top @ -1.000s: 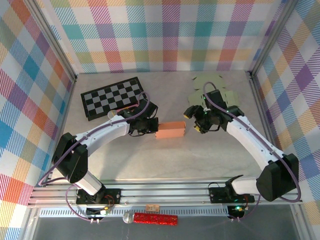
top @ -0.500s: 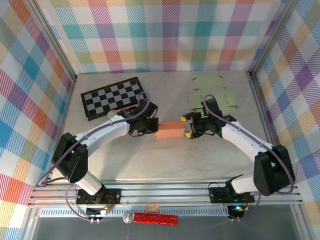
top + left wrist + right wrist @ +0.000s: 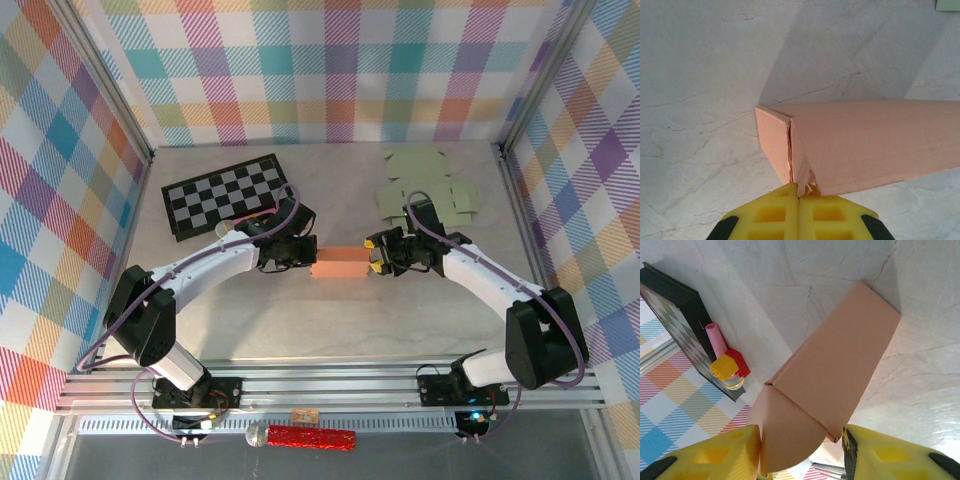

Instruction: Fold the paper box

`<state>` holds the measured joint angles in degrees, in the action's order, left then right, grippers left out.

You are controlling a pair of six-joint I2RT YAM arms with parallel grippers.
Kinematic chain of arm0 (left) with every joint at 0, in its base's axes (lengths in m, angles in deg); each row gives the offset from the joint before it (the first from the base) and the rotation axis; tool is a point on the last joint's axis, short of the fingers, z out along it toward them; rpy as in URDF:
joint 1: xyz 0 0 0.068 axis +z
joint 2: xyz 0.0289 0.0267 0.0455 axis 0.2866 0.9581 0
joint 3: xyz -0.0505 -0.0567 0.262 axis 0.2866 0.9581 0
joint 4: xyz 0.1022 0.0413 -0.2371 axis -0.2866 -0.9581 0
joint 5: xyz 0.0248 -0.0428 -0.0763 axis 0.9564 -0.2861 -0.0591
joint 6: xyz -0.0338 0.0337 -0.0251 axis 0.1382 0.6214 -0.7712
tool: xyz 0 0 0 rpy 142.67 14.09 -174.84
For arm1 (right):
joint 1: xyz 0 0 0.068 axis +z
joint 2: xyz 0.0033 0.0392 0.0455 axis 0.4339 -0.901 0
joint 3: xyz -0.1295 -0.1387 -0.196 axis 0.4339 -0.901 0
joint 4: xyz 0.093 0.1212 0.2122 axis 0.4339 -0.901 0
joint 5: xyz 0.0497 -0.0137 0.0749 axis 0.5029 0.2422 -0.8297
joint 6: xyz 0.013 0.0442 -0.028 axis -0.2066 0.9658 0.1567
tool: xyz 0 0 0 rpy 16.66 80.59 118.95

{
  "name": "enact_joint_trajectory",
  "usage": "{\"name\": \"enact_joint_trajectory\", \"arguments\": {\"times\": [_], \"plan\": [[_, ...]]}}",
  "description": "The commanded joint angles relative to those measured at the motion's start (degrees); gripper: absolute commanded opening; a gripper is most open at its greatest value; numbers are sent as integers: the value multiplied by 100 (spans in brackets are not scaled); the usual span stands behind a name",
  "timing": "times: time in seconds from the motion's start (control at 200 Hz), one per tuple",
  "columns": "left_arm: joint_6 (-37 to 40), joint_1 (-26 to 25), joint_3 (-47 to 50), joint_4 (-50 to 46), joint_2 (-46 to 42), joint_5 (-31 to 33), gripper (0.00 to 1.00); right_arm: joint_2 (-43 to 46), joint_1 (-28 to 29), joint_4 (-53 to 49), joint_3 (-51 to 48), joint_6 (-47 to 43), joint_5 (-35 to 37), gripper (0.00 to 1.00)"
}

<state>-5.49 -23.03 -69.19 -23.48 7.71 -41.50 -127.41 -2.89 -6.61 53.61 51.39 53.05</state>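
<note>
Two hands are flanking the paper box (image 3: 340, 263) lying midway on the worktop (image 3: 330, 330), seen from above. Left wrist: the left hand (image 3: 798, 200) is pinching its end corner, fully closed. Right wrist: the right hand (image 3: 800, 450) is straddling the rounded flap (image 3: 785, 435), half-spread; whether it is gripping, I cannot tell.

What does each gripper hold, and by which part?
Left gripper pinches the box by an end corner. Right gripper straddles the other end's flap; its grip cannot be told.

Salmon paper box (image 3: 865, 145) on marble table (image 3: 700, 60), corner flap (crumpled) seemingly between closed yellow fingers (image 3: 772, 214).
</note>
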Motion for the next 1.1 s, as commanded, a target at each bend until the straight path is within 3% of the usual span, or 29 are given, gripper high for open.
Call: {"name": "enact_joint_trajectory", "arguments": {"times": [0.0,0.275,0.5,0.675,0.83,1.1], "plan": [[-92,-65,25,-299,-5,-109,3,-118,-24,-279,-41,-395,94,47],[-227,-62,33,-290,-40,-226,13,-184,-24,-489,12,-727,199,43],[-476,-53,59,-315,-328,-314,33,-223,-26,-631,14,-867,227,42],[-856,27,121,-231,-660,-495,42,-245,-24,-674,40,-911,245,42],[-1277,358,219,52,-746,-866,46,-272,-24,-683,79,-928,245,42],[-1421,705,192,412,-215,-1415,43,-307,-24,-694,129,-935,227,42]]}}
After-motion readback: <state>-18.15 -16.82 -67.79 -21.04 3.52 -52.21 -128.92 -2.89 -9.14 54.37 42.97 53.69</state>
